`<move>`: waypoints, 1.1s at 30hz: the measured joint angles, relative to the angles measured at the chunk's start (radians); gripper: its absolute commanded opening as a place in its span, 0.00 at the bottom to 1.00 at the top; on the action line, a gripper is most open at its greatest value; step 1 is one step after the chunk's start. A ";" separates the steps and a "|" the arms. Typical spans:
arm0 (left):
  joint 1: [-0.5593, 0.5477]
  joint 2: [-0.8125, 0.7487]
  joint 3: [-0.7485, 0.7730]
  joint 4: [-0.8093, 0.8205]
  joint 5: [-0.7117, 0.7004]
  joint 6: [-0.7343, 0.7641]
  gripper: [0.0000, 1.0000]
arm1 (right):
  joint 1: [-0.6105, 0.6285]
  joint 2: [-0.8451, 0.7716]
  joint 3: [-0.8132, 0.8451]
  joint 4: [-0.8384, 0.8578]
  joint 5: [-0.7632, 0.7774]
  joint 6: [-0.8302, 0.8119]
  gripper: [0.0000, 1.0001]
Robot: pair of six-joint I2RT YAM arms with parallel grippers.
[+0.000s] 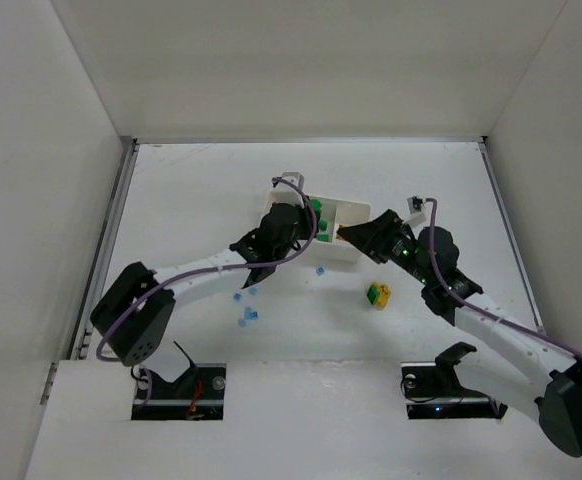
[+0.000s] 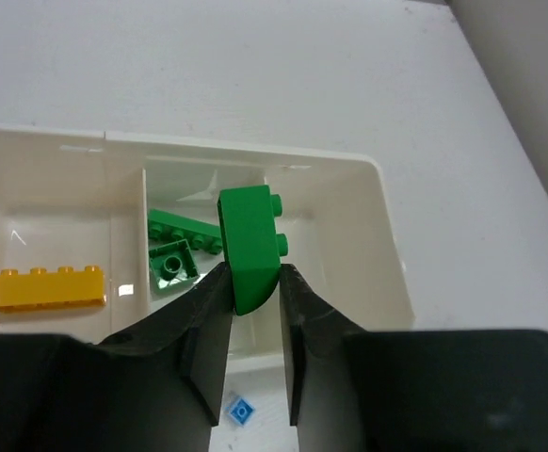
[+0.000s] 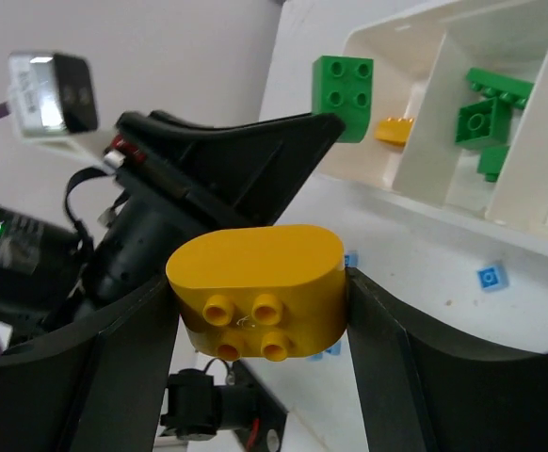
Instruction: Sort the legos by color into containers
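Jutting lengthwise from left pincer: green lego (studs right)

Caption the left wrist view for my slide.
Left claw grips a green brick over the white tray compartment holding green pieces; a yellow brick lies in the next one.

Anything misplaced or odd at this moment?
Only one thing: near the white tray, a green and yellow brick pair sits on the table, touching or stuck together; they would need separating. Inside the tray, colours look unmixed.
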 measured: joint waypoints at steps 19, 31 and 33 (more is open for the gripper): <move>0.170 -0.257 -0.132 -0.031 0.040 -0.131 0.56 | 0.098 0.316 0.153 -0.087 0.182 -0.191 0.48; 0.288 -0.826 -0.455 -0.330 0.029 -0.286 0.56 | 0.204 0.767 0.645 -0.149 0.337 -0.368 0.54; 0.289 -0.856 -0.473 -0.363 0.034 -0.293 0.56 | 0.204 0.816 0.700 -0.169 0.359 -0.383 0.64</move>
